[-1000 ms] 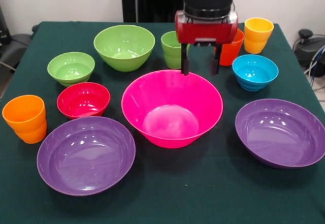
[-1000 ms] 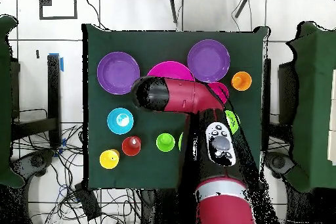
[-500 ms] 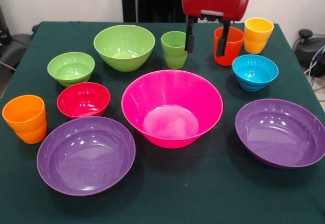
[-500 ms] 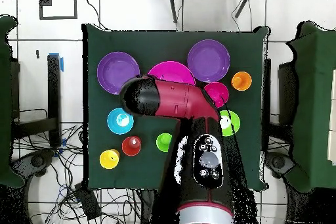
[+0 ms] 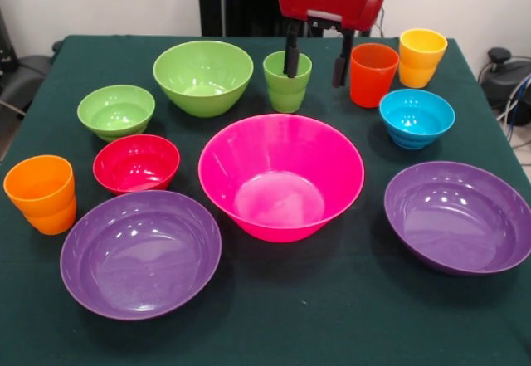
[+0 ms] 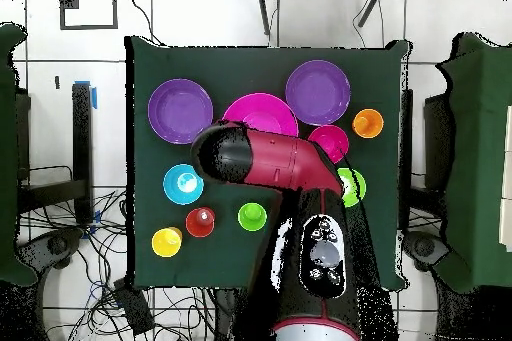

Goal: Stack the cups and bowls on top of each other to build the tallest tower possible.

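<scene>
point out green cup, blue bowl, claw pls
green cup (image 5: 286, 92): front view, on its outer wall below the rim.
blue bowl (image 5: 416, 114): front view, on its inner floor.
claw (image 5: 316, 55): front view, midway between its two open fingertips.

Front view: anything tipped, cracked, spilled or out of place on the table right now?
Nothing stands out. Every cup and bowl sits upright and separate, the hot-pink bowl is empty, and the open tool hangs between the green cup and the red-orange cup.
</scene>
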